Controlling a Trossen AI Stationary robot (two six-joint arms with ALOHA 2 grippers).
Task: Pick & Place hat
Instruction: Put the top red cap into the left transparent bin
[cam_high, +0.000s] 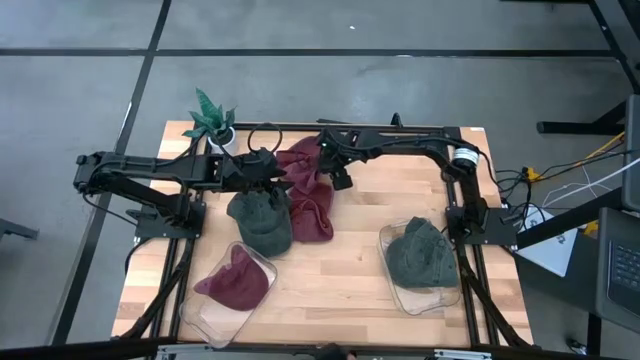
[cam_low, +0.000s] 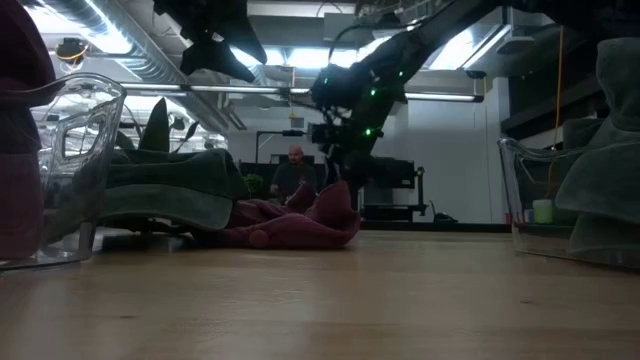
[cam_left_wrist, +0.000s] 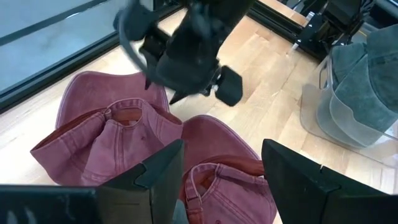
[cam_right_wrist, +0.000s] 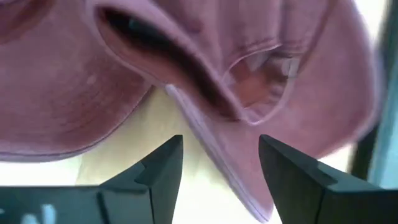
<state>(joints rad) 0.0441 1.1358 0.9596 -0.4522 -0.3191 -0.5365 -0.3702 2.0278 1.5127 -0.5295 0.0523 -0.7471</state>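
A pale wooden table (cam_high: 330, 260) carries two maroon hats (cam_high: 310, 195) heaped near the middle of its far edge, a dark green hat (cam_high: 260, 222) touching them, a small potted plant (cam_high: 213, 122) at the far left corner, and two clear plastic bins, one (cam_high: 205, 310) at the near left corner, one (cam_high: 392, 268) by the right edge.

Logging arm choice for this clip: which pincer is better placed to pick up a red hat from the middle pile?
Probably the right. The right pincer hangs open just over the red hats, its wrist view filled by one. The left pincer, also open, sits beside them above the green hat.
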